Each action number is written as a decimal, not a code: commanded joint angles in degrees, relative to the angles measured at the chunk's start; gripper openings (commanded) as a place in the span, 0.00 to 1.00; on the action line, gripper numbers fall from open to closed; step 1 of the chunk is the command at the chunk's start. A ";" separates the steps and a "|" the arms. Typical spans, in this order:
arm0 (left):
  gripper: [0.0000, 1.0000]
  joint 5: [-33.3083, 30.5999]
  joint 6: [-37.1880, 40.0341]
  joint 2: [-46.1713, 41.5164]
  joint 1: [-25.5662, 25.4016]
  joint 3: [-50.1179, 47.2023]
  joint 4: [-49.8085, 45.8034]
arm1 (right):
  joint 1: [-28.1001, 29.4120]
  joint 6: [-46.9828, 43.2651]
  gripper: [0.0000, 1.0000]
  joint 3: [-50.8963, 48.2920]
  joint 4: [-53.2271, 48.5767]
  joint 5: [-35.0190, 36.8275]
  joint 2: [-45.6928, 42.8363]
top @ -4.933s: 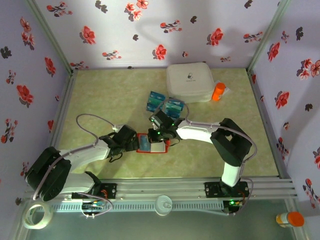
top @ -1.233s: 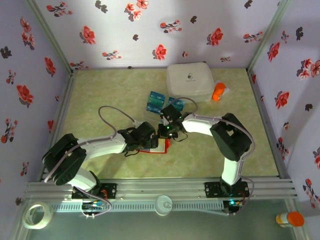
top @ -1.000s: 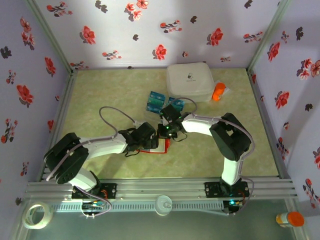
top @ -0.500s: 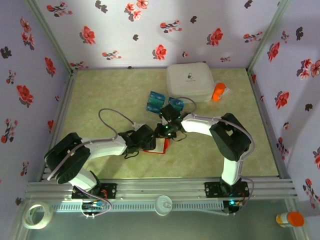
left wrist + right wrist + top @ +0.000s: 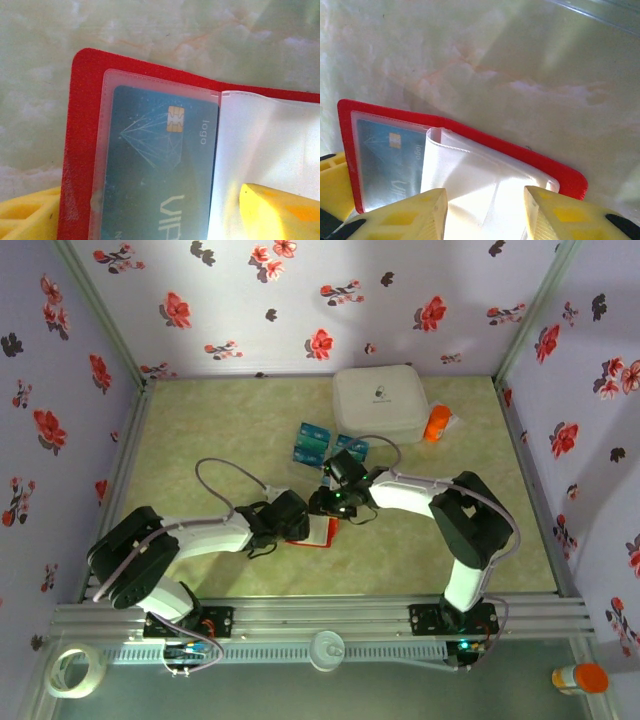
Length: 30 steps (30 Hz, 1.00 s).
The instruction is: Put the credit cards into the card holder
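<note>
A: Where is the card holder (image 5: 315, 531) lying?
B: On the marbled table (image 5: 220, 430) amid flowered walls (image 5: 300, 300), holding one credit card (image 5: 160, 160). The left gripper (image 5: 150, 210) and right gripper (image 5: 485, 200) are gaping, clasping nothing.

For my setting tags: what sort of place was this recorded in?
Probably a staged robot test booth, not a real room: floral-print panels on metal framing wall in a tabletop, and an aluminium rail at its near edge carries both arm bases.
</note>
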 commanded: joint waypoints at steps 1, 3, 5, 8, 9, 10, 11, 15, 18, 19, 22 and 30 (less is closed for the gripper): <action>0.79 2.02 -0.51 0.35 -0.46 -1.81 0.79 | 0.08 2.21 0.45 -0.68 2.27 -0.60 -0.04; 0.79 1.95 -0.57 0.29 -0.45 -1.89 0.84 | 0.10 2.73 0.45 -0.67 3.14 -1.38 0.50; 0.79 1.99 -0.55 0.26 -0.47 -1.86 0.84 | 0.11 3.33 0.45 -0.80 4.01 -1.93 0.83; 0.79 1.97 -0.60 0.14 -0.49 -1.90 0.84 | 0.20 4.30 0.45 -1.08 5.20 -2.50 1.30; 0.79 2.04 -0.62 0.14 -0.43 -1.87 0.93 | 0.26 4.66 0.45 -1.24 5.59 -2.54 1.36; 0.79 2.04 -0.56 0.18 -0.45 -1.91 0.97 | 0.28 4.88 0.45 -1.29 5.84 -2.67 1.51; 0.79 2.02 -0.63 0.14 -0.46 -1.97 0.93 | 0.28 5.13 0.45 -1.41 5.98 -2.65 1.56; 0.78 2.02 -0.56 0.01 -0.50 -2.04 1.18 | 0.46 5.94 0.45 -1.91 6.44 -2.51 1.73; 0.74 1.95 -0.88 -0.25 -0.45 -2.41 1.62 | 0.41 6.21 0.46 -2.32 6.67 -2.42 1.54; 0.73 1.95 -0.95 -0.27 -0.45 -2.49 1.78 | 0.46 6.30 0.46 -2.41 6.88 -2.41 1.62; 0.72 1.89 -1.17 -0.68 -0.45 -2.81 2.07 | 0.39 6.48 0.47 -2.44 6.94 -2.37 1.36; 0.68 1.39 -1.74 -2.07 -0.46 -3.95 2.85 | 0.46 6.98 0.55 -2.45 7.50 -2.75 1.26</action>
